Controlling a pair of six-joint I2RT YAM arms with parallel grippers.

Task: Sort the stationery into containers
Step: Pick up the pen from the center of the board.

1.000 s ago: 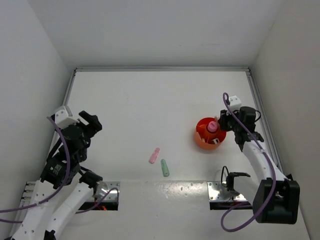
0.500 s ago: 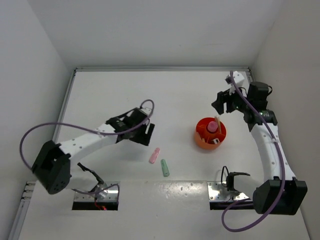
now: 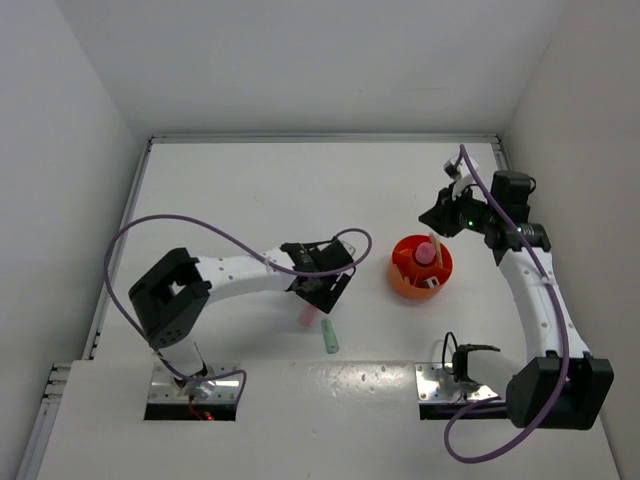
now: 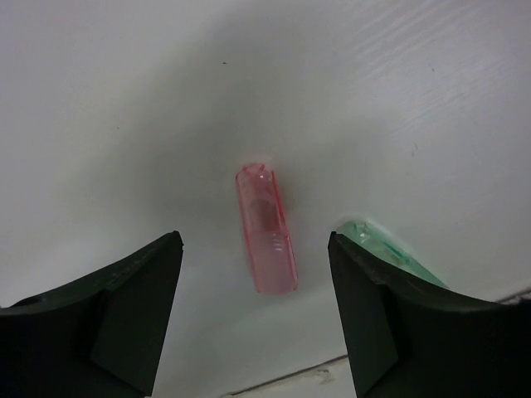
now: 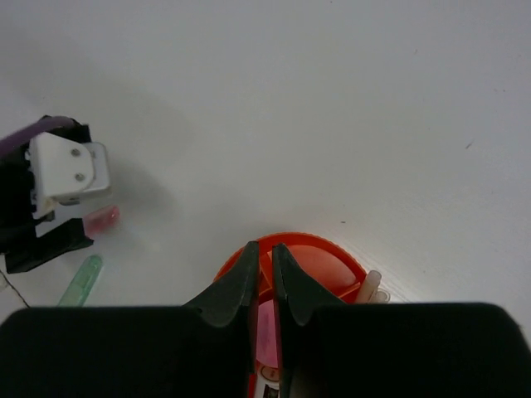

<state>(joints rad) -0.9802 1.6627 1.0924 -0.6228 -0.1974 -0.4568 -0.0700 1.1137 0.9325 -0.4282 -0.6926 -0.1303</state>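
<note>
So the left hand point(image 4: 253, 245) is hanging over the worktop point(image 4: 124, 99) with its jaws spread wide and nothing in them. The pink marker point(image 4: 266, 228) lies flat right in the gap, touching neither finger. The marker's long axis runs pretty much crosswise to the line between the two fingers, tilted just a bit, so a straight drop and squeeze should pinch it across its narrow width. The mint-green marker point(image 4: 386, 253) sits just beside one finger and could get bumped. Both markers are off to the left of the orange-red tub point(image 3: 405, 288), the green one slightly nearer it. The right hand point(image 5: 264, 249) hovers over the tub, pinched nearly shut with nothing visibly held, so the left arm is clearly the closer one.
</note>
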